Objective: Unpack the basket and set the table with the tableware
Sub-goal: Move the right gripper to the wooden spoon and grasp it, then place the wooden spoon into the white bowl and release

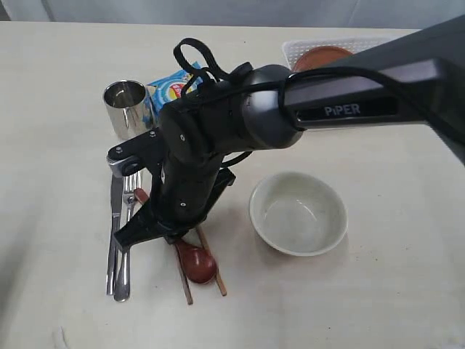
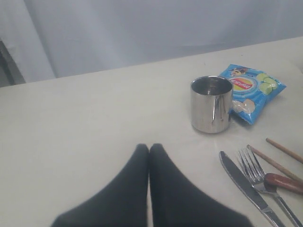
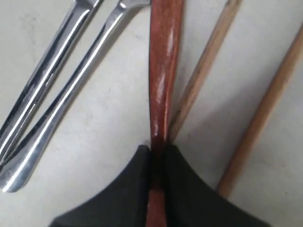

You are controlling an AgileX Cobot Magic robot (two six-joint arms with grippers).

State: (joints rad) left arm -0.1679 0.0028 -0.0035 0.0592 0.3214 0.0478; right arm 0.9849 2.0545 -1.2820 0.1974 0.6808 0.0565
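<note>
Two grippers are in view, both with their jaws drawn together. The right gripper [image 3: 158, 153], reaching across to the lower left of the exterior view, is clenched on the handle of the dark red-brown spoon [image 1: 197, 263]. The spoon lies on the bench [image 1: 58, 182] with its bowl end toward the lower edge of the frame. The left gripper [image 2: 149, 150] has its fingers pressed against each other and grasps nothing.

Two wooden chopsticks [image 1: 187, 287] lie one on each side of the spoon's bowl. The steel knife [image 1: 113, 233] and fork [image 1: 126, 247] lie side by side just left of the spoon, the knife on the outer side. Above them the steel cup [image 1: 127, 109] stands upright, with the blue chip bag [image 1: 174, 86] just beside it to the right.

The pale grey-green bowl [image 1: 298, 212] sits upright right of centre, apart from the cutlery. At the upper right, the white basket [image 1: 305, 47] holds the round brown plate [image 1: 320, 57]; the arm hides part of both.
</note>
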